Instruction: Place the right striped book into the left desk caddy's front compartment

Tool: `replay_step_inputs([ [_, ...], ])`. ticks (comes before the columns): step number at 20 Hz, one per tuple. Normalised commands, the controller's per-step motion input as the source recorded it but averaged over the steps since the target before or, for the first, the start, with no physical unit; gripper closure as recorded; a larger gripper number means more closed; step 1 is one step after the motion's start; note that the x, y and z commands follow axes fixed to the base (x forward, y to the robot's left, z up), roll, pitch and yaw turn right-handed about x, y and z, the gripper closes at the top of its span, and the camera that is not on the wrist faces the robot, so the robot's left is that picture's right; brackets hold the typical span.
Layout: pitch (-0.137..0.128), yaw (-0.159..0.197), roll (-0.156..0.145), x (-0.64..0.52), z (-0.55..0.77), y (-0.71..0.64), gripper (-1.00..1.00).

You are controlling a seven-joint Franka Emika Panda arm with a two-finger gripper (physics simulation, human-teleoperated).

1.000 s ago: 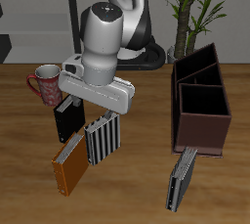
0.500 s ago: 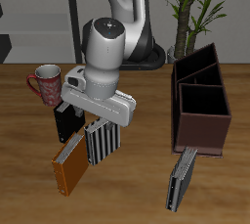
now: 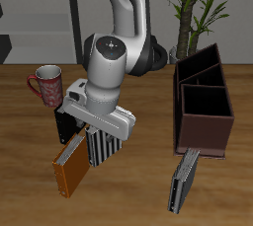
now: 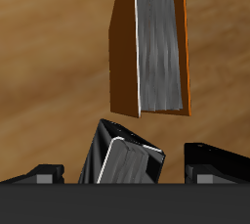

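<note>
The right striped book [image 3: 105,144] stands upright on the table, black-and-white striped, between the orange-brown book and the table's middle. My gripper [image 3: 100,131] is right above its top edge, with the hand covering the book's upper part. In the wrist view the book's top edge [image 4: 123,158] lies between my two fingertips [image 4: 43,175], with a gap on each side; the gripper [image 4: 122,176] is open. The left desk caddy [image 3: 205,121] is a dark brown box with three open compartments, across the table beside the plant.
An orange-brown book [image 3: 71,167] [image 4: 146,42] leans right beside the striped book, nearer the front edge. A black book [image 3: 65,121] [image 4: 217,156] stands just behind. A red mug [image 3: 45,83] sits farther back. A thin dark grey book [image 3: 181,179] stands in front of the caddy.
The arm has come down and moved slightly toward the front edge, bringing the open gripper from above the books onto the striped book's top. The books have not moved.
</note>
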Motion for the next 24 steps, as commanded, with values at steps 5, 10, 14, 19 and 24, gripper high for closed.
replay_step_inputs([
  [5,0.035,0.003,-0.016,-0.02,-0.26,-0.08,1.00],
  [10,-0.004,-0.008,0.022,-0.15,0.02,0.10,1.00],
  [14,-0.020,0.010,0.021,-0.26,0.25,0.20,1.00],
  [19,-0.020,-0.012,0.004,-0.36,0.34,0.25,1.00],
  [24,-0.030,-0.037,-0.008,-0.45,0.38,0.18,1.00],
])
